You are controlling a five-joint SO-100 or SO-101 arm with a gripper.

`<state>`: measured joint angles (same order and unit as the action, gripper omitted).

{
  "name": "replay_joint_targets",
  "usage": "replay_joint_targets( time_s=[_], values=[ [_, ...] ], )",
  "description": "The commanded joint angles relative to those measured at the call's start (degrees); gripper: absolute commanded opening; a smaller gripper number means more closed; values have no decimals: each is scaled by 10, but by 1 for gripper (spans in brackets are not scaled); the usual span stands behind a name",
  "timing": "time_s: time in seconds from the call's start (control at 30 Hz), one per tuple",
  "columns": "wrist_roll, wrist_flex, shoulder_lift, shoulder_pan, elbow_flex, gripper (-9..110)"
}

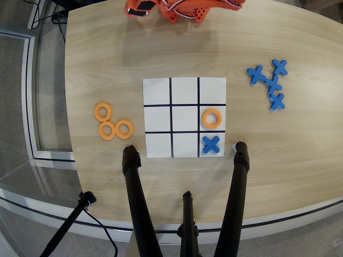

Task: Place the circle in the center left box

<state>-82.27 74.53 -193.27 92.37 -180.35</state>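
Finishing step: the flat orange ring [211, 118] lies in the white middle-row cell [212, 108] of the right-hand column on the black-lined grid sheet [184, 117], overhead view; the placement looks done.
Ring fit: inside the cell's lines, near the middle, touching no line that I can make out.
Neighbour: a blue X-shaped piece [211, 144] fills the cell just below, apart from the ring.
Gripper: the orange two-finger gripper [136, 8] is at the top edge of the wooden table [107, 59], lying sideways; whether the jaws are apart or together I cannot tell.
Ring to gripper: well apart, the ring lower and to the right, nothing between them but bare wood and sheet.
Doing it well: judged from here, keep the arm high and clear of the sheet so the ring is not nudged.
Spares: three like rings [112, 122] left of the sheet; four blue X pieces [270, 82] at right.
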Motion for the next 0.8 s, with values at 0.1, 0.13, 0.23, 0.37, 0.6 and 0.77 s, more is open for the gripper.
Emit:
replay_joint_targets(
  time_s=[0.1, 0.13, 0.23, 0.37, 0.6, 0.77],
  values=[
    [-3, -2, -11, 41, -32, 0],
    [-3, -2, -11, 40, -32, 0],
    [0, -3, -11, 39, -32, 0],
    [1, -3, -11, 36, -32, 0],
    [-3, 2, -6, 39, -32, 0],
    [-33, 5, 6, 30, -32, 0]
  ],
)
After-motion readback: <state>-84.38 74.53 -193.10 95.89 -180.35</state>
